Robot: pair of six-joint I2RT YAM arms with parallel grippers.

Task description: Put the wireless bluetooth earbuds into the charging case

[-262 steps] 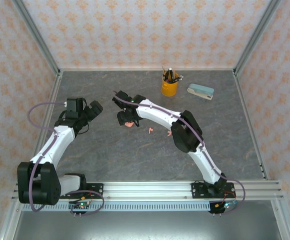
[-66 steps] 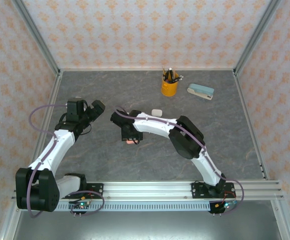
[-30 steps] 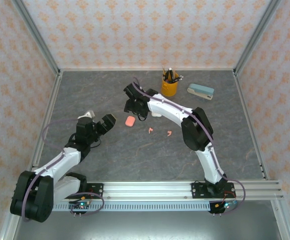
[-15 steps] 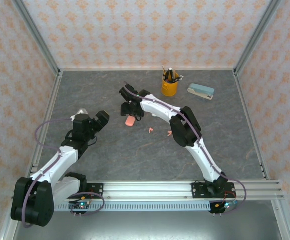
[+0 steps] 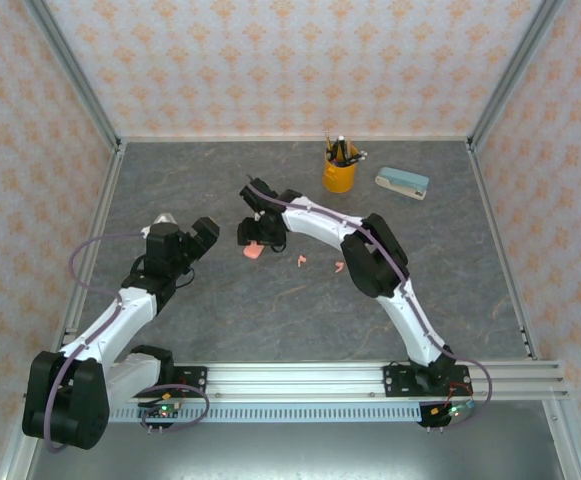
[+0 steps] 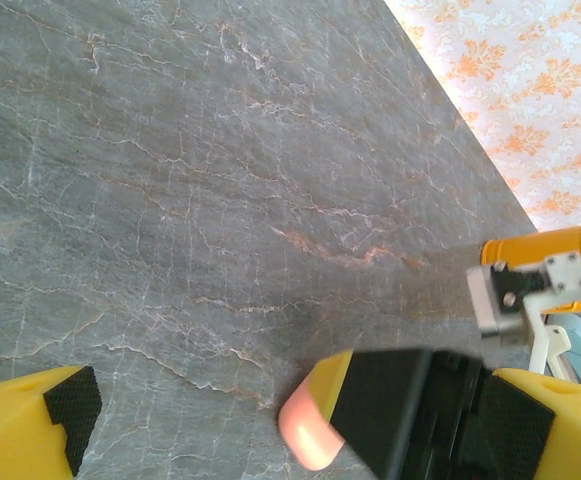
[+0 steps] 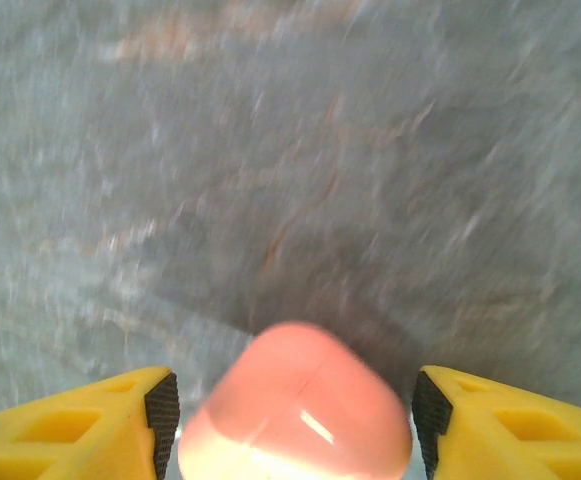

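Right gripper (image 7: 290, 405) astride pink charging case (image 7: 295, 395)

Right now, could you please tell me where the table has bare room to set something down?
Bare: the near stretch of table between the two arms; the right side in front of the teal box; the far-left corner. Crowded: the middle, where the right pincer straddles the pink case beside two pink earbuds.
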